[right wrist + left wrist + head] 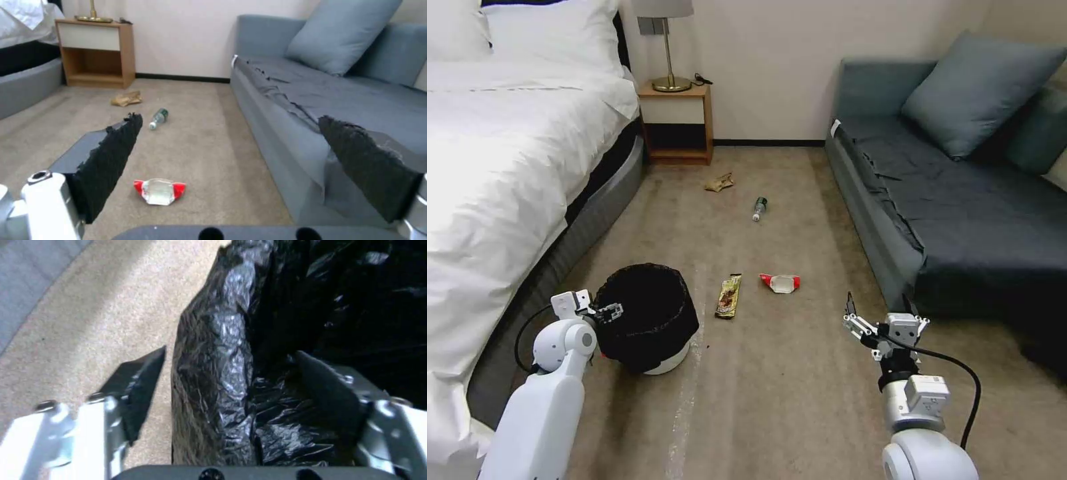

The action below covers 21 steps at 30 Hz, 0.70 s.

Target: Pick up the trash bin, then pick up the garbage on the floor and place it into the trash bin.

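The bin [647, 320] stands on the carpet beside the bed [514, 167], its black liner [213, 380] draped over the rim, and the left claw [602, 311] sits at the rim's near-left edge. In the left wrist view its fingers [138, 386] are apart and straddle the rim, one outside over the carpet and one inside the liner, with a gap showing on the outer side, so the rim is bracketed but not yet pinched. That placement makes sense: the rim is the one thin, firm edge a narrow claw can close on to lift a round bin. The crinkled liner lies between pad and rim, so I judge the grip may slide or catch plastic alone unless the fingers sit deep enough. The right claw [880, 320] hangs well above the carpet near the sofa [960, 220], fingers [111, 160] spread wide and empty, pointing down the room toward the litter, a ready pose for picking once the bin is in hand. All four pieces lie on the floor, none in the bin: the wrapper [729, 296] just beside the bin, the red packet [780, 283] a little beyond it and nearest the right claw, the bottle [760, 208] on its side farther off, and the paper scrap [720, 182] near the nightstand [679, 123]. The task stands at its first step.
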Motion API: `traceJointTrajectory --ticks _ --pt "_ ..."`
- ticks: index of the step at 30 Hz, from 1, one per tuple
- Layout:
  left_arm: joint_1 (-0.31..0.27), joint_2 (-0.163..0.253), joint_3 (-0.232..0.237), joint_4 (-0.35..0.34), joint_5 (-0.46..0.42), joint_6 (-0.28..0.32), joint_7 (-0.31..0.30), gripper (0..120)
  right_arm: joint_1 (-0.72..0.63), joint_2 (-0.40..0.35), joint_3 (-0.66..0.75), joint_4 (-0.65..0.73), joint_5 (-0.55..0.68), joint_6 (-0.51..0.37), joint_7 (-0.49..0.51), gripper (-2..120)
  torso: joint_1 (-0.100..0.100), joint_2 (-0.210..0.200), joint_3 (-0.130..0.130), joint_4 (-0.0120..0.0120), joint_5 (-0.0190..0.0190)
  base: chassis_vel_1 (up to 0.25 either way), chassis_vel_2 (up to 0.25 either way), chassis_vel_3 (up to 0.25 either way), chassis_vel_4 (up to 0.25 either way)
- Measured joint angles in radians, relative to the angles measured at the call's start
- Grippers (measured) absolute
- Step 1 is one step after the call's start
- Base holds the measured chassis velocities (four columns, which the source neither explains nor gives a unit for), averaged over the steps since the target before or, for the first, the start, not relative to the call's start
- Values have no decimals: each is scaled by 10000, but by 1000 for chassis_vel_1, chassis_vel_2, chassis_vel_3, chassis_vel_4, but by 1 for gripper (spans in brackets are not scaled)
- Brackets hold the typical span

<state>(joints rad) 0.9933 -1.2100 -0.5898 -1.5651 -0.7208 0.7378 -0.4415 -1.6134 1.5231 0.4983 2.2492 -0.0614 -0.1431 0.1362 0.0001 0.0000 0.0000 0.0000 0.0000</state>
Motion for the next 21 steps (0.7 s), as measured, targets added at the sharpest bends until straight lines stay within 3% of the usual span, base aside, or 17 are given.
traceJointTrajectory --ticks 13,17,21 --pt "26 -106 -51 79 -17 -18 -8 29 5 -57 36 2 57 75 29 100 -1 0 0 0 2 0 0 0 0" --pt "100 -139 -138 62 -13 -31 -45 8 -6 -111 36 -5 90 163 51 100 0 0 0 0 2 0 0 0 0" --pt "181 -182 -224 -7 -25 -52 -22 4 -9 -159 36 -9 191 256 63 100 -1 0 -1 -2 -1 0 0 0 0"
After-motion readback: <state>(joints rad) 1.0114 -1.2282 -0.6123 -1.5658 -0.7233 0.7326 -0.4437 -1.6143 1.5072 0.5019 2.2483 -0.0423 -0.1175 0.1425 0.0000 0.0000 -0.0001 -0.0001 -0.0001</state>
